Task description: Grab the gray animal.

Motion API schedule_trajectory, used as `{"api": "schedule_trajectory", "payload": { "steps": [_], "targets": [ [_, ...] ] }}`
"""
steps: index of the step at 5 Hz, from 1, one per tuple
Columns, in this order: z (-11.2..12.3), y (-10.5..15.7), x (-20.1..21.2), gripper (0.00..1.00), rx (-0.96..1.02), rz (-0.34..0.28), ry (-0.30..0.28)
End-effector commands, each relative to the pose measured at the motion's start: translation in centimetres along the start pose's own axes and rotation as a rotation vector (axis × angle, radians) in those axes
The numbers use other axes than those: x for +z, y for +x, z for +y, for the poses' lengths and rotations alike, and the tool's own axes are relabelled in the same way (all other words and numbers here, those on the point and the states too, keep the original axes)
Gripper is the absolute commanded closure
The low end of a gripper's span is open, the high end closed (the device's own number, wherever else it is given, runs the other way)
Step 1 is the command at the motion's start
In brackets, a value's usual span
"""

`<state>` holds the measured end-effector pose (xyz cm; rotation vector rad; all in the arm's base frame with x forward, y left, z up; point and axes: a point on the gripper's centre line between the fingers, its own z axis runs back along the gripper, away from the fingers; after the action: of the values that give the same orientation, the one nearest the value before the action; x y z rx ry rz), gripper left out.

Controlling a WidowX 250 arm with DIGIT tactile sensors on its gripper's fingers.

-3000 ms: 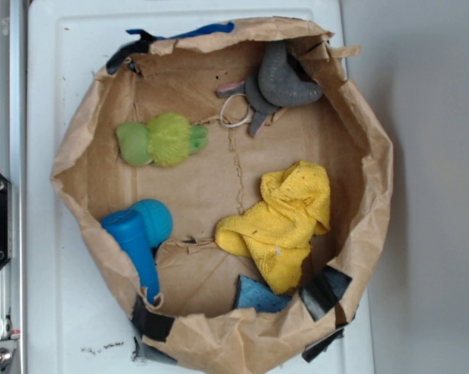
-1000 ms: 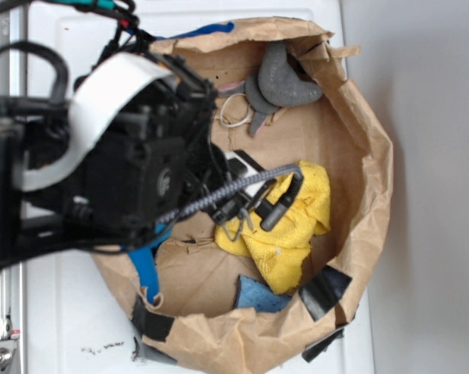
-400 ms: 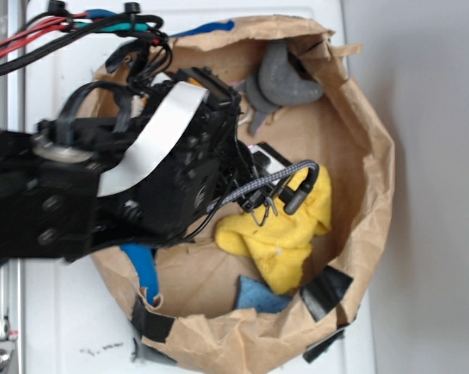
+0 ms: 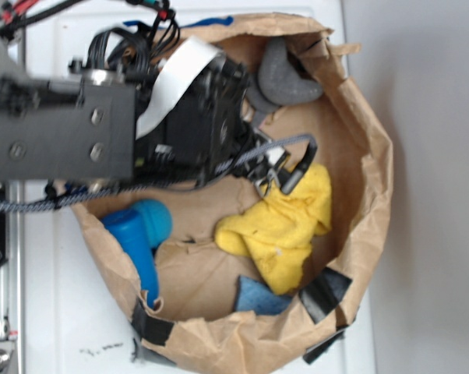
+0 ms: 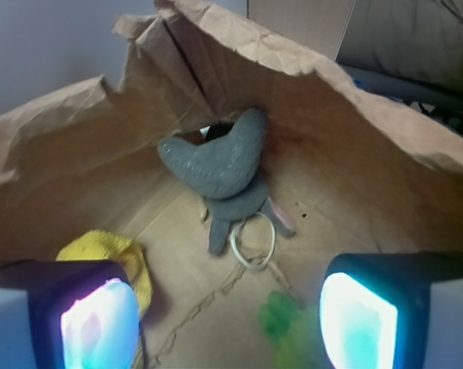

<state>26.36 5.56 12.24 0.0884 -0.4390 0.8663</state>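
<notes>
Gray animal [image 5: 220, 165] lying ahead of the spread gripper [image 5: 228, 327], against the far wall of the paper bag [image 5: 78, 154].

In the wrist view, the two fingers [image 5: 101, 323] are being held wide apart with nothing between them, and the dark gray toy is being framed straight ahead, slightly left of centre. Its curved body is lying crosswise, with its pinkish limbs and white loop [image 5: 253, 240] pointing back toward the gripper. A reach forward is judged to be needed.

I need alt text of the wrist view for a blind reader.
A gray animal lies against the brown paper wall, ahead of the open jaws. Its white loop rests on the floor, with a yellow cloth at left.
</notes>
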Motion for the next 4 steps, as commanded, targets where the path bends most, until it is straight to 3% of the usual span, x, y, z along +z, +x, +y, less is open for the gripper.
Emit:
{"api": "schedule_trajectory", "payload": {
  "steps": [1,2,4],
  "targets": [
    [-0.9,2.4,0.1,0.0,0.041,0.0,0.001],
    [-1.7,2.7,-0.6,0.0,0.052,0.006,0.011],
    [-1.5,0.9,-2.9,0.0,-0.023,-0.04,-0.043]
  ]
}}
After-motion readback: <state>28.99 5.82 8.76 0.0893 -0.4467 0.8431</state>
